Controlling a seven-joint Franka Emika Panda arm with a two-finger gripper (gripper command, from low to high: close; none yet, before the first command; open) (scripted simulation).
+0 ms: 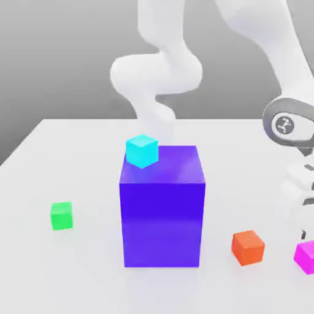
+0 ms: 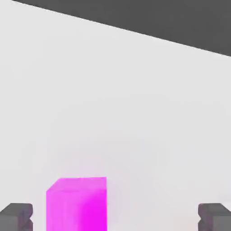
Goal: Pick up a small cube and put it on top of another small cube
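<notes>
So far, you have not picked anything up. The pink cube sits on the white table, at the exterior view's right edge, just beside the orange cube. The green cube has nothing on top of it. It waits far away on the exterior view's left, past the big purple block with the cyan cube on its top.

Your gripper is open wide. In the hand view you can see one dark fingertip on each side, well apart. The pink cube sits in the gap between them, but not in the middle. It is much closer to one fingertip than to the other, and I think nothing is touching it yet.

You have all the big steps left, I think: line up over the pink cube, squeeze it, lift it, carry it past the purple block, and set it down on the green cube.
</notes>
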